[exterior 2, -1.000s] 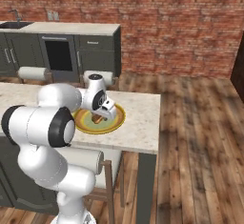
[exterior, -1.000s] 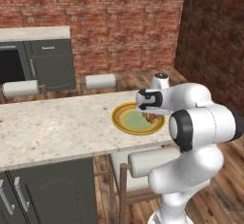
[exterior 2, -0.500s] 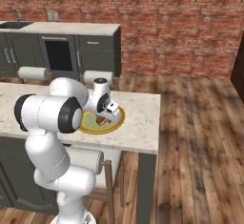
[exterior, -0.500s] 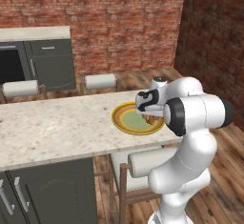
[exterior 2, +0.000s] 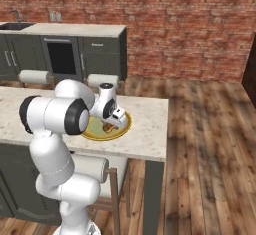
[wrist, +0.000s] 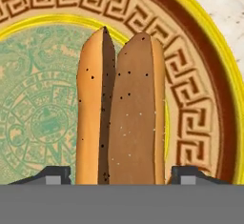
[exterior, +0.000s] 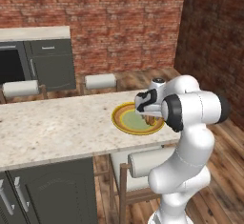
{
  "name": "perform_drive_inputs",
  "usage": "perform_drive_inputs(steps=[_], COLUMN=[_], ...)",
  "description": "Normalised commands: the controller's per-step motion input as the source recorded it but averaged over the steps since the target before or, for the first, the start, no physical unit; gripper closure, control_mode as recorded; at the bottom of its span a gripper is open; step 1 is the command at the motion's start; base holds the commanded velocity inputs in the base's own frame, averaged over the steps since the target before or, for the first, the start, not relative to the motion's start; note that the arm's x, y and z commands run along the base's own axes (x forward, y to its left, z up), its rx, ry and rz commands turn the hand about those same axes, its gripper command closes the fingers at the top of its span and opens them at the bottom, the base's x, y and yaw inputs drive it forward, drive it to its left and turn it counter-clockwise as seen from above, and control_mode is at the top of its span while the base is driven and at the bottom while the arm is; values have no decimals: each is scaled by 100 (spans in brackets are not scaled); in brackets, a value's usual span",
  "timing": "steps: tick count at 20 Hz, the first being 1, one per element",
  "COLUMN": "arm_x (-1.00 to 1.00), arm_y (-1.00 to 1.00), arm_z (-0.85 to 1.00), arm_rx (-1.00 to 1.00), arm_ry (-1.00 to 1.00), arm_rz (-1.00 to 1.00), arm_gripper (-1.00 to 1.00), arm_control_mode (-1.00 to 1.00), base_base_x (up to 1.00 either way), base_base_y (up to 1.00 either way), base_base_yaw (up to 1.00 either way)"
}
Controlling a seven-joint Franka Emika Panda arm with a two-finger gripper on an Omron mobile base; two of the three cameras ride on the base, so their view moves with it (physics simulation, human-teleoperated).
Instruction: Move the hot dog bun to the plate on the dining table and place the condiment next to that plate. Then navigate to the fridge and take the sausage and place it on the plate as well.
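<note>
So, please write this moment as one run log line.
stage: bun placing | hot dog bun: lying on plate | tool: open, fingertips beside bun | dining table: plate near its end

White arm folded forward, hand pointing down, fingers seemingly apart

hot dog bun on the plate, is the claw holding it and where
Nothing held: the claw is open, fingertips clear of both long sides of the hot dog bun.

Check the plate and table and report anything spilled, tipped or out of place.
Nothing stands out. The hot dog bun lies on the plate, partly over its patterned rim, with the gripper open around it. The plate sits flat on the dining table; no spill shows.
</note>
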Motion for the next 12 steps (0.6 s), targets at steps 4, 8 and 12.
perform_drive_inputs(steps=[4,8,12], arm_x=[-8,-38,-79], arm_y=[0,1,4], arm_z=[45,88,100], arm_rx=[0,0,0], arm_ry=[0,0,0], arm_rz=[0,0,2], arm_gripper=[-100,-100,-100], arm_control_mode=[-100,-100,-100], base_base_x=[0,0,0], base_base_y=[0,0,0], base_base_yaw=[0,0,0])
